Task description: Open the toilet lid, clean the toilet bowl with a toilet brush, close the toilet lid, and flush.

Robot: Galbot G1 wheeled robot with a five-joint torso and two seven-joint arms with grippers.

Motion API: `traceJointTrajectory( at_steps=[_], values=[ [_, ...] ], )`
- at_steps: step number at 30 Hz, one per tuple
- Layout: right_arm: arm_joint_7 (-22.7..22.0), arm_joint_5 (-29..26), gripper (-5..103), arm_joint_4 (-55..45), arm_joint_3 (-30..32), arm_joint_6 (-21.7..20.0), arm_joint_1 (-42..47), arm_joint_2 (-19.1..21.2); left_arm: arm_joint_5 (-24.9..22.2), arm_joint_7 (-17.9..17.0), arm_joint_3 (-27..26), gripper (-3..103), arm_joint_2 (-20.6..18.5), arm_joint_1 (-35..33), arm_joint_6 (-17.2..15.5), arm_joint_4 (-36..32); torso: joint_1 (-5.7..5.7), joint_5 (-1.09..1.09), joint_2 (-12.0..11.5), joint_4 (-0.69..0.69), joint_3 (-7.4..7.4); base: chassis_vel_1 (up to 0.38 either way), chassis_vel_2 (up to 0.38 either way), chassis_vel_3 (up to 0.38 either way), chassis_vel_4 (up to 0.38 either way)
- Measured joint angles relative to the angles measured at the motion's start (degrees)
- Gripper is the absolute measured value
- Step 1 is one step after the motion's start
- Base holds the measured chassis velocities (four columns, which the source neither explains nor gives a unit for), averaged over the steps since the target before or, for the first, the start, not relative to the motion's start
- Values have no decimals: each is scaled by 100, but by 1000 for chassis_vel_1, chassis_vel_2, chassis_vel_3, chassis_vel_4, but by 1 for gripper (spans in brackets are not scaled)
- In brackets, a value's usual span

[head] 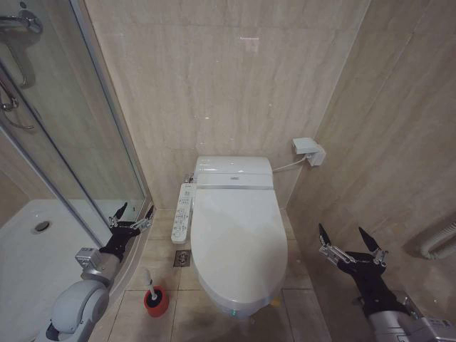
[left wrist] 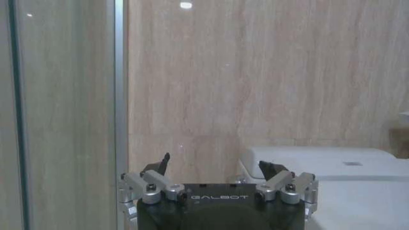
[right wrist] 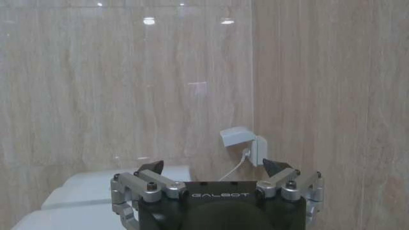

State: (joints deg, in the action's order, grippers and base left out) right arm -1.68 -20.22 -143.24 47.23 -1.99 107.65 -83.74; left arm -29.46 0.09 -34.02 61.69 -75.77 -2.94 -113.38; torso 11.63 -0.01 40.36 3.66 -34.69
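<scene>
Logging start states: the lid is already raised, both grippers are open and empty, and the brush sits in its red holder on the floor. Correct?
Not quite. The head view shows the toilet lid down over the bowl. The rest holds: left gripper and right gripper open and empty, toilet brush in its red holder.

The large glossy white oval plastic toilet lid [head: 239,246] is shut over the bowl; the white-handled toilet brush [head: 149,283] is stood in its small red round cup holder [head: 156,301] on the floor, left of it, below the white button panel [head: 183,212]
</scene>
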Motion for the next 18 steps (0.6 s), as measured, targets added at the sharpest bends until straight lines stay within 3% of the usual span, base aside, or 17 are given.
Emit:
traceJointTrajectory(
  at_steps=[6, 10, 13, 14, 15, 18],
  values=[
    [0, 0, 100, 0, 0, 0, 0, 0, -78, 89, 121, 95, -87, 238, 91, 285, 0, 1, 0, -2, 0, 0, 0, 0, 0],
    [0, 0, 100, 0, 0, 0, 0, 0, -320, 398, 538, 95, -354, 1037, 384, 1221, 0, 0, 0, 2, 0, 0, 0, 0, 0],
    [0, 0, 100, 0, 0, 0, 0, 0, -424, 526, 718, 94, -472, 1384, 506, 1622, 1, 0, 0, 4, 0, 0, 0, 0, 0],
    [0, 0, 100, 0, 0, 0, 0, 1, -463, 574, 845, 94, -521, 1553, 548, 1787, 0, 1, 0, -3, 0, 0, 0, 0, 0],
    [0, 0, 100, 0, 0, 0, 0, 0, -491, 605, 965, 94, -555, 1705, 582, 1915, 1, 0, 0, 3, -1, 0, 0, 0, 0],
    [0, 0, 100, 0, 0, 0, 0, 0, -513, 632, 1081, 94, -577, 1854, 634, 2072, 0, 2, 0, 1, 0, 0, 0, 0, 0]
  ],
)
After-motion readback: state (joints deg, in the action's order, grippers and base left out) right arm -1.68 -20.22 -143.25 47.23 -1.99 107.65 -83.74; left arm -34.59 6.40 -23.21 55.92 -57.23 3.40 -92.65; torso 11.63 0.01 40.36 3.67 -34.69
